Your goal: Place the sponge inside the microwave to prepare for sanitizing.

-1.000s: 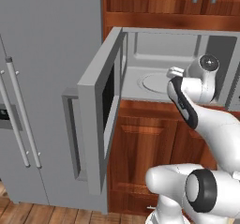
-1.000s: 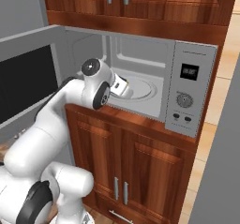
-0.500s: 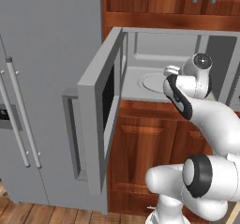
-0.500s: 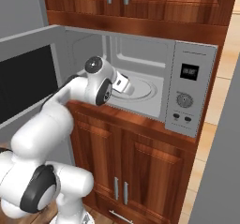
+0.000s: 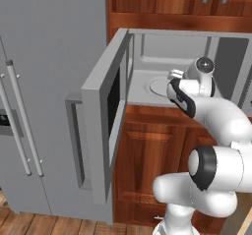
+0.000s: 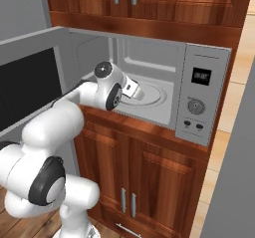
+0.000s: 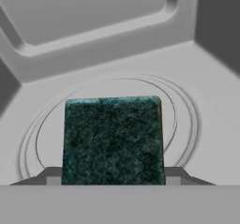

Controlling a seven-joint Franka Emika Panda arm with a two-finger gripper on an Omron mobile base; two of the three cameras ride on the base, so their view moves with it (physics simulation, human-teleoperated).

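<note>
The tool (image 7: 112, 176) held the sponge (image 7: 112, 141) between its fingers, dark green scrub face toward the hand camera. It reached into the open microwave (image 6: 204, 100), the sponge above the round turntable (image 7: 185, 124). The door (image 5: 106, 126) stood swung out beside the fridge (image 5: 44, 81).

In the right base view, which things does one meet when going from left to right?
Dark window of the open grey microwave door → white robot arm → round white turntable → grey control panel with display and knob.
</note>
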